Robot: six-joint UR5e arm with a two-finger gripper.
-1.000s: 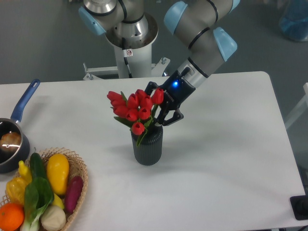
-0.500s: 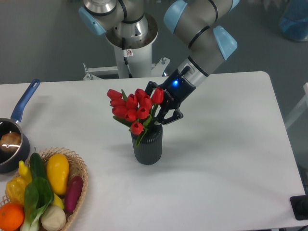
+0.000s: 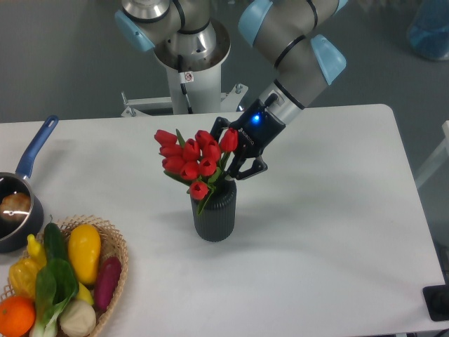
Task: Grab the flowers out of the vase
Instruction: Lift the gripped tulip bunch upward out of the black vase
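1. My gripper (image 3: 226, 156) sits at the right side of the flowers (image 3: 191, 160), reaching in at an angle from behind and to the right, just above the vase (image 3: 215, 214).
2. Jaws: the two dark fingers bracket the bunch near the upper stems. They look closed around it, but blooms and leaves cover the contact, so I can't tell whether it's a firm pinch or just a loose cage.
3. The flowers are in the vase mouth, heads fanned out to the left, stems down inside. The vase stands upright on the table (image 3: 330, 210), near mid-table.
4. I grab at the stems rather than the heads, judging that the tied part is stiffest and the blooms would crush.
5. Angled approach keeps my wrist clear of the vase rim.
6. Next call: straight lift along the vase axis. Risk is the vase dragging up or tipping if the stems bind.
7. Basket of produce (image 3: 59, 281) and pan (image 3: 19, 203) are well off to the left, out of the way.
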